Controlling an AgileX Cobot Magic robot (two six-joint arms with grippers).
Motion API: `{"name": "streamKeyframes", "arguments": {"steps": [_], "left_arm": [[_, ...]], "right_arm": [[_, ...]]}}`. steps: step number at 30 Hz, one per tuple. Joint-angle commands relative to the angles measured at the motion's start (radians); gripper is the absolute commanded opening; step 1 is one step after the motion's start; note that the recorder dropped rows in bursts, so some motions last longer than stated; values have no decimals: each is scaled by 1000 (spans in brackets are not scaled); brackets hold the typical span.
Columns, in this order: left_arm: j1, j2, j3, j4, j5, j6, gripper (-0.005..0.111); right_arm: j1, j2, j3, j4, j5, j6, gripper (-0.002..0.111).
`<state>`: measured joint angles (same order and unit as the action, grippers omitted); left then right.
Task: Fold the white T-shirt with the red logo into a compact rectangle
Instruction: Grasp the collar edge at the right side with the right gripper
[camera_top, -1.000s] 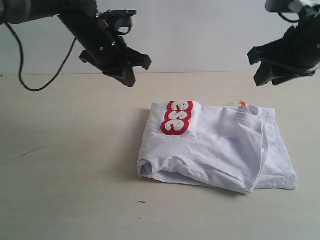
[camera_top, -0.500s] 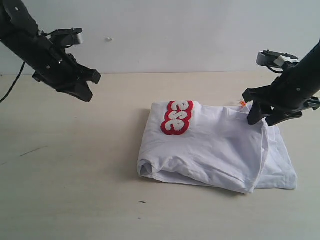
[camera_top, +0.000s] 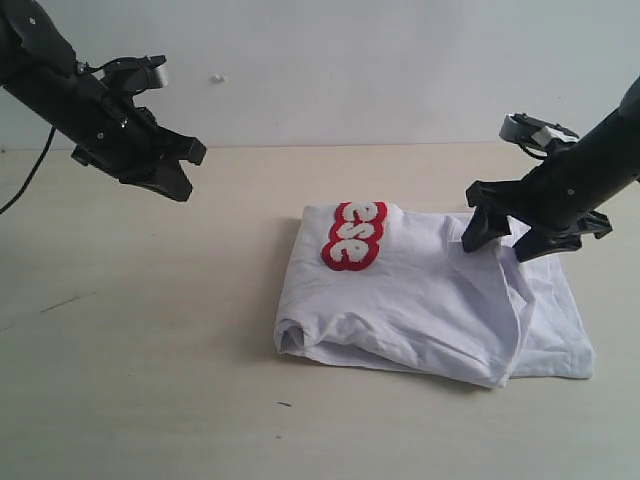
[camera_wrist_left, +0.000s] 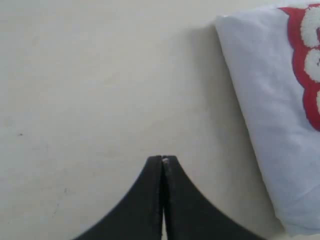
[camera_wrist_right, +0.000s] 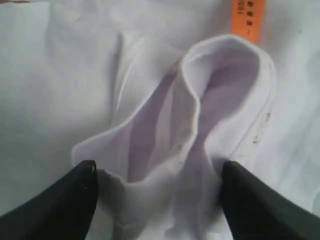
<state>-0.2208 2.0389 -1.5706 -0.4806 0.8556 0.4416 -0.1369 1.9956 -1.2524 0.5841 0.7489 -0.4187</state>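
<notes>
I see the white T-shirt (camera_top: 430, 300) lying as a soft, rumpled rectangle on the pale matte table (camera_top: 150, 330), with the fuzzy red logo (camera_top: 354, 235) at its far left corner. My right gripper (camera_wrist_right: 157, 170) stands spread astride a puckered loop of ribbed collar (camera_wrist_right: 220, 55) near the orange tag (camera_wrist_right: 249, 17). My left gripper (camera_wrist_left: 162, 159), pressed together, hovers off the cloth.

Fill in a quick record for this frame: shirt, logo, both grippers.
white T-shirt: folded into a rough rectangle, lying on the table
red logo: partly showing on the top layer, at a far corner
left gripper: shut, holding nothing, over bare table beside the shirt
right gripper: open, jaws either side of a raised fold of the collar, near the orange tag
</notes>
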Motion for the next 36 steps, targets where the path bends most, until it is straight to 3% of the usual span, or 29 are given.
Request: {"name": "streamKeyframes", "arguments": {"steps": [1, 7, 18, 29, 36], "left_arm": [[2, -12, 4, -15, -1, 7, 0], [2, -12, 4, -15, -1, 7, 0], [2, -12, 4, -15, 9, 7, 0], [2, -12, 4, -33, 14, 7, 0], [2, -12, 8, -33, 20, 12, 0]], "right_arm": [[-2, 9, -4, -80, 8, 45, 66], [-2, 9, -4, -87, 21, 72, 55], [-2, 32, -33, -148, 109, 43, 0], [-40, -126, -51, -208, 125, 30, 0], [-39, -104, -41, -424, 64, 172, 0]]}}
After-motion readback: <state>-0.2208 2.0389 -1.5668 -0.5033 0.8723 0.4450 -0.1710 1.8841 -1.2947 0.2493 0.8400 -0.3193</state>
